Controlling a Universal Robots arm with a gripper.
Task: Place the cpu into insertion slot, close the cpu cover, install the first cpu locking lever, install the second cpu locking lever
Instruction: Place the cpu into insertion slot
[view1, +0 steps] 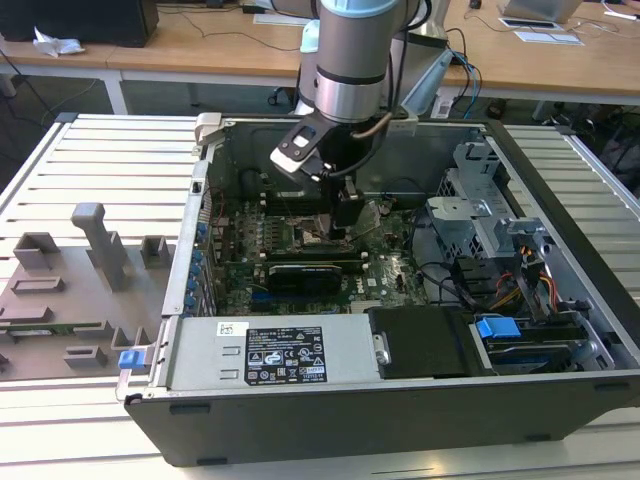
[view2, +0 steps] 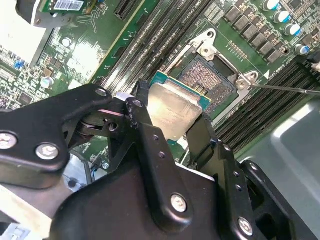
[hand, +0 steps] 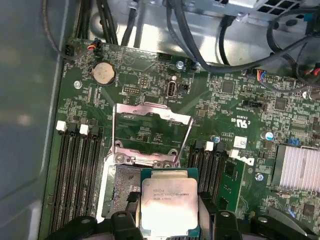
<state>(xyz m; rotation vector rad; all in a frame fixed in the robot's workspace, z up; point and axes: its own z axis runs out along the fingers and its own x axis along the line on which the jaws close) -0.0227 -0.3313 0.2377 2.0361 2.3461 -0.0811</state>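
Both wrist views show the gripper (view2: 172, 117) with its fingers (view2: 145, 127) clamped against opposite edges of the cpu (hand: 169, 206), held close to the bare insertion slot (view2: 210, 75) and not seated in it. The first wrist view adds the cpu cover (hand: 150, 111), standing open beyond the slot. The exterior view shows the arm (view1: 350, 60) reaching down into the computer case (view1: 400, 420).

Between the jaws, the cpu (hand: 168, 205) hangs partly over the insertion slot (view2: 212, 79), the cpu cover (hand: 150, 112) raised off it.
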